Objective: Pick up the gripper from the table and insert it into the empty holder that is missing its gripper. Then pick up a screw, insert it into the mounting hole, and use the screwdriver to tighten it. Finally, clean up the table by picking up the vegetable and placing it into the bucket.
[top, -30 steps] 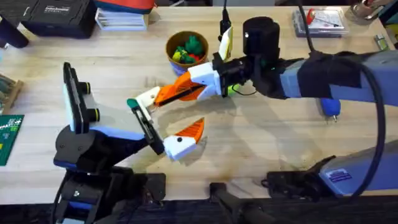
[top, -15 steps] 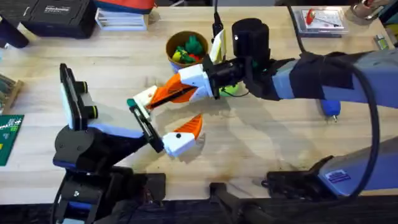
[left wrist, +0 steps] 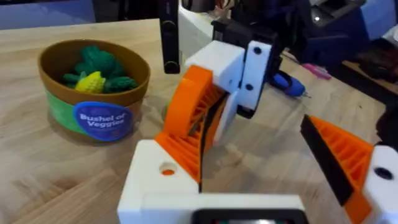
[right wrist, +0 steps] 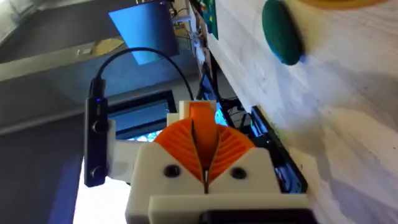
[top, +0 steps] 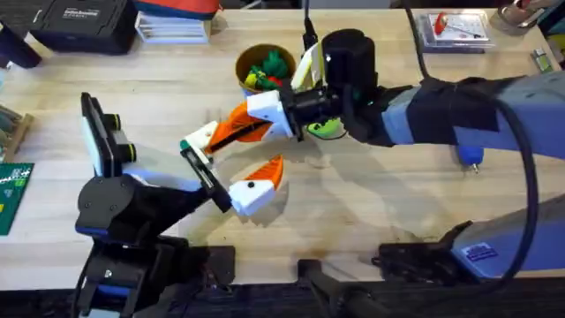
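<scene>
My right gripper (top: 245, 125) is shut on the orange gripper piece (top: 228, 133), whose tip rests against the white empty holder (top: 205, 137) on the left arm. In the right wrist view the orange piece (right wrist: 199, 114) sticks out between the closed pads. My left gripper (top: 240, 155) stands open, with its other finger bearing an orange wedge (top: 268, 173). The left wrist view shows the holder (left wrist: 155, 180) with its mounting hole, and the right gripper's orange piece resting on it. The blue screwdriver (top: 468, 155) lies on the table (top: 371, 203) at the right. The bucket (top: 263, 71) stands behind the grippers.
A round green disc (top: 188, 147) lies beside the holder. A green vegetable (top: 328, 129) shows partly under the right wrist. A black case (top: 79, 22) and papers sit at the back left, a clear box (top: 452, 28) at the back right, and a green board (top: 11, 190) at the left edge.
The right gripper has carried the orange piece leftward, closer onto the white holder. The left arm has shifted slightly left.
</scene>
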`<control>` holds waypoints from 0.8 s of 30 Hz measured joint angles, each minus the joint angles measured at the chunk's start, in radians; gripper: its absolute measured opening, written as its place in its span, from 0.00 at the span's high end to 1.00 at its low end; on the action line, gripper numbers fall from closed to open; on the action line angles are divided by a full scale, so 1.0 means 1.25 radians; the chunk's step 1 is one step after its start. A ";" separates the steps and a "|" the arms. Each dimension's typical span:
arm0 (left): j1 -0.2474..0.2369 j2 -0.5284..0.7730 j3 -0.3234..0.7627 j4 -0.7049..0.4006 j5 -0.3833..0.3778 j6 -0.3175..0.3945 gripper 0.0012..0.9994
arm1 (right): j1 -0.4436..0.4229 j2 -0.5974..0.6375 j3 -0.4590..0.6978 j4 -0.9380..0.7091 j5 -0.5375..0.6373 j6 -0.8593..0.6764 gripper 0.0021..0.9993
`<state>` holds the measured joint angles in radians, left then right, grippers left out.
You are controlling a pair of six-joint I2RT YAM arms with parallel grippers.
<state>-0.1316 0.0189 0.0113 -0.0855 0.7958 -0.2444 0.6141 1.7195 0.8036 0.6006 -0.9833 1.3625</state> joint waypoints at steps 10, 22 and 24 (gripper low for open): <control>0.005 0.000 0.000 0.001 -0.020 -0.005 0.01 | 0.022 -0.003 0.006 0.002 0.041 0.001 0.99; -0.006 0.000 0.002 -0.004 0.051 0.026 0.01 | -0.026 -0.002 0.006 -0.027 -0.071 -0.040 0.99; -0.006 0.000 0.002 -0.005 0.055 0.031 0.01 | -0.026 -0.002 0.006 -0.027 -0.076 -0.043 0.99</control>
<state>-0.1387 0.0185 0.0139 -0.0917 0.8645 -0.2056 0.5816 1.7172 0.8108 0.5673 -1.0781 1.3087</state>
